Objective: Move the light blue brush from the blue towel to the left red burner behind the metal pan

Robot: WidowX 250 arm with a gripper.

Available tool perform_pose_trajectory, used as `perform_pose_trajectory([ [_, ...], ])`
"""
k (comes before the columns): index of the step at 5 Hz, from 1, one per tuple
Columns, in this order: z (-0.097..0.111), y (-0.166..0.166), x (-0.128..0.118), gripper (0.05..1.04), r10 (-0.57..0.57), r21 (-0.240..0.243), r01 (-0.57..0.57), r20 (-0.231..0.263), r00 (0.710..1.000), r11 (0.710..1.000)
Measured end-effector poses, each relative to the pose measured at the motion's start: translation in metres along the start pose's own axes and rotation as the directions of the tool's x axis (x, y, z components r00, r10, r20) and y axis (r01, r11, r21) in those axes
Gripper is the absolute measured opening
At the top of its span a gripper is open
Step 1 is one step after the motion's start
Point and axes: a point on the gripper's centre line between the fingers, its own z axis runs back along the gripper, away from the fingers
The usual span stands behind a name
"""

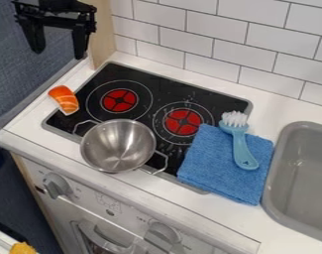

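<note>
Status of my black two-finger hand [59, 54]: released, fingers spread, nothing in its grip, raised beside the stove's far corner. Nearest to it, below, lies the orange-and-white toy salmon piece [64, 100], on the white surface [32, 124] at the edge of the black cooktop [136, 88]. Beyond that piece, farther from my hand, sits the shiny steel two-handled pot [118, 146], upright and partly over the cooktop. Farthest out, the light-blue plastic brush with white bristles [241, 149] rests on the folded blue cloth [209, 161], near the grey sink [272, 173]. Progress, in my judgement: outset only; no grasp made, with lifting and placing outstanding
</note>
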Motion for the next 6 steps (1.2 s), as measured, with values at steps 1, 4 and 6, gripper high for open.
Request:
perform_pose_trajectory([
  [1, -0.008, -0.001, 0.000, 1.001, 0.003, 0.000, -0.003, -0.023, 1.000, 1.000],
  [4, 0.020, -0.069, -0.020, 1.001, 0.012, 0.020, -0.013, 0.056, 0.998, 1.000],
  [6, 0.023, -0.137, -0.044, 1.001, -0.002, -0.068, 0.006, 0.064, 0.998, 0.998],
])
